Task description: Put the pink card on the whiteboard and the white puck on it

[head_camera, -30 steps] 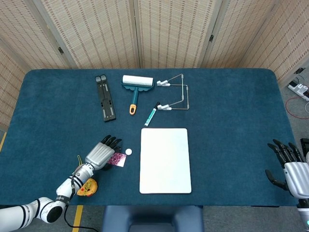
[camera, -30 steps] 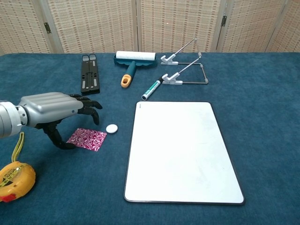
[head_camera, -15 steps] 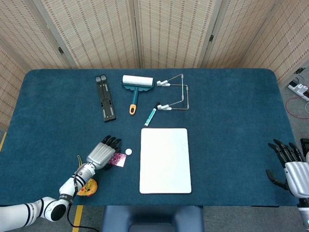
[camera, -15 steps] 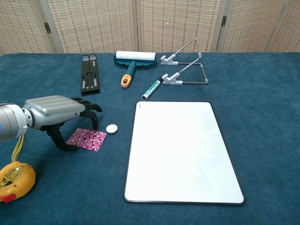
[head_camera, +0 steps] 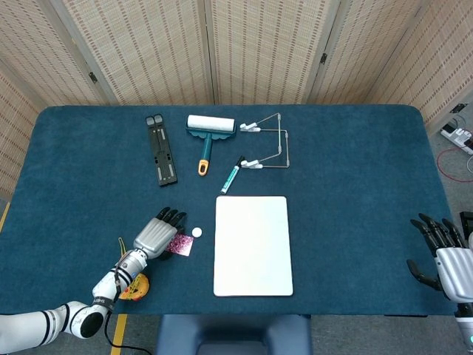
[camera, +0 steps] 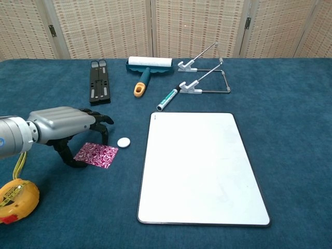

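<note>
Left hand (camera: 65, 124) is over the pink card (camera: 96, 154), fingers arched down and spread, holding nothing. The thumb reaches down at the card's left edge and the fingertips (camera: 105, 136) hang over its far edge. My read: it's bracketing the card from two sides to pinch a flat, thin thing off the cloth. Whether any finger touches the card yet, I can't tell from either view.

The card lies flat on the blue table (camera: 290, 93), under the front of the hand and well left of the whiteboard (camera: 202, 166). The white puck (camera: 123, 142) sits just beside the card's far-right corner, between card and board, apart from both. It's close enough to the fingers that a sloppy close could knock it.

The whiteboard is bare, lying flat mid-table, so neither placement is done. Order matters here: card first, puck on top.

Right hand (head_camera: 443, 255) hovers at the table's far right edge, fingers apart, nothing in it, well away from everything. It looks parked and out of the way, since both items are on the left arm's side.
</note>
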You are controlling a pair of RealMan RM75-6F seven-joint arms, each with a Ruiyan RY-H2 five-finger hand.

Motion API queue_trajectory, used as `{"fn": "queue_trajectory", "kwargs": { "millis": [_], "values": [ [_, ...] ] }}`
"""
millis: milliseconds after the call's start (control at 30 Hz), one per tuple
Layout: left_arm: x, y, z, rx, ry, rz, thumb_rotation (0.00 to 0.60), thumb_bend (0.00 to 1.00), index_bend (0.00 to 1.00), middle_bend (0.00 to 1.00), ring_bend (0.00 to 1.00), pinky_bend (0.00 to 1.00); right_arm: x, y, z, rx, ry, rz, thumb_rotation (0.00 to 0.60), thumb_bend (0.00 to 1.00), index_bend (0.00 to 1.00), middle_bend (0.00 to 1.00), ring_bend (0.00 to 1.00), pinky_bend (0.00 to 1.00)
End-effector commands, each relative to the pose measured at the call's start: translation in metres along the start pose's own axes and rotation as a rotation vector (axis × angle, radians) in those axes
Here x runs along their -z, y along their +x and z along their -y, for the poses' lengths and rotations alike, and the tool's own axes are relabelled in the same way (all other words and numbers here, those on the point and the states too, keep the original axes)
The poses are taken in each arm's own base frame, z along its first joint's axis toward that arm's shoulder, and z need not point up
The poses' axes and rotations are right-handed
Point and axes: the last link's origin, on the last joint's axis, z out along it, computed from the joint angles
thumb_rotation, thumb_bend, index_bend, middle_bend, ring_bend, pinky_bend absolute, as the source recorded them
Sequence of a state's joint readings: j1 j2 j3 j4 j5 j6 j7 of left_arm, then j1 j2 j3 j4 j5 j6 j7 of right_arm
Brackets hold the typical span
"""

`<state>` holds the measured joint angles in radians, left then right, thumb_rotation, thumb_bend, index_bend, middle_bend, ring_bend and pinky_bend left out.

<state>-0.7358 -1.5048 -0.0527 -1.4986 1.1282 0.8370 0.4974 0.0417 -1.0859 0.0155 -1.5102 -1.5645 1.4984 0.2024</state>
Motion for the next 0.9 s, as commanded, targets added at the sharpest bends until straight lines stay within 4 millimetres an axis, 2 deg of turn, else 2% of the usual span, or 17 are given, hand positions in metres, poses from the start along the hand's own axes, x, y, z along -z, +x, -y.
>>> {"fn": "queue_trajectory", "kwargs": {
  "millis": [33,167,400,600,900],
  "values": [
    [0.0,0.0,0.0,0.001,-0.001,-0.003,0.6,0.32,0.4,0.08,0.04,0.0,0.0,0.0,0.0,0.0,0.0,0.0,0.6,0.37,0.11,0.1,0.12,0.0],
    [0.003,0.005,0.002,0.0,0.002,-0.021,0.6,0.32,0.4,0.08,0.04,0.0,-0.001,0.0,0.001,0.001,0.003,0.002,0.6,0.37,0.12,0.1,0.12,0.0],
    [0.009,0.024,-0.001,0.02,-0.014,-0.083,0.6,0.32,0.4,0.08,0.04,0.0,-0.001,-0.001,0.001,0.002,0.002,0.004,0.6,0.37,0.12,0.1,0.12,0.0],
    [0.007,0.038,-0.026,0.023,-0.095,-0.107,0.6,0.32,0.4,0.08,0.04,0.0,0.0,0.0,0.001,0.003,0.003,0.002,0.6,0.37,0.12,0.1,0.12,0.0],
    [-0.009,0.054,-0.073,-0.002,-0.196,-0.136,0.6,0.32,0.4,0.08,0.04,0.0,0.005,0.002,-0.002,0.006,-0.01,-0.003,0.6,0.37,0.12,0.1,0.12,0.0]
  ]
}}
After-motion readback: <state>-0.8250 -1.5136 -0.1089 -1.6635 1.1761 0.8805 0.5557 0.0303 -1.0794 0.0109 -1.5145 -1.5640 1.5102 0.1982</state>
